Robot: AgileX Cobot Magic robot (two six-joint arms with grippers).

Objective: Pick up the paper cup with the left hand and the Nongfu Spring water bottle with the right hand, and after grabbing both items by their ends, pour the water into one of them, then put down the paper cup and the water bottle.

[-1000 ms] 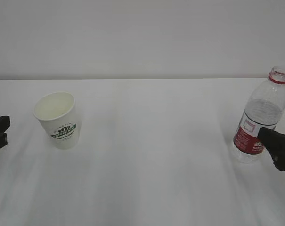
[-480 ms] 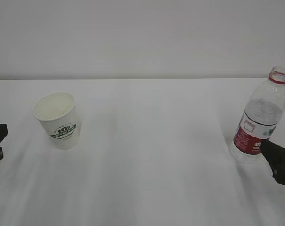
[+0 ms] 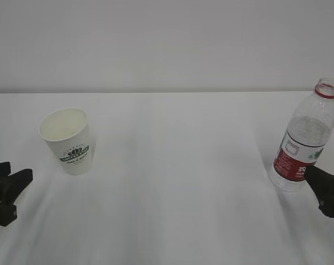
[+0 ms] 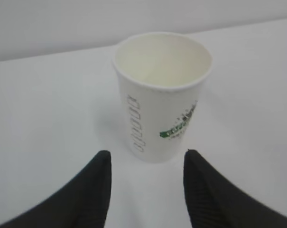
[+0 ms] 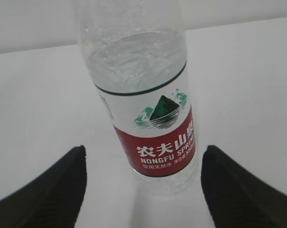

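Left hand (image 3: 12,190): nearest to us at the left edge of the exterior view, we are seeing its pincer spread, gripping nothing; in the left wrist view the fingers (image 4: 93,190) are standing apart, short of the cup's foot.

Right hand (image 3: 325,190): low at the right edge, its pincer is spread wider and empty; in the right wrist view the fingers (image 5: 58,190) are flanking the bottle's base without touching it.

Paper cup (image 3: 67,141): it is standing upright on the white table (image 3: 178,182), just beyond the left hand, mouth open; we are seeing no liquid inside, though the view is too soft to be sure.

Nongfu Spring water bottle (image 3: 303,141): it is standing upright and uncapped just beyond the right hand, close to the table's right edge.

Water (image 5: 134,57): it is sitting in the bottle, its surface showing above the label.

Risk, cup: we are judging that a fingertip arriving off-centre would push the light cup over or away instead of straddling it; squeezing hard would crush the thin wall.

Risk, bottle: with no cap, a knock from one finger would tip it and spill; a low grip on a tall bottle may let it swing.

Risk, pour: we are expecting splashing if the neck is missing the cup's mouth.
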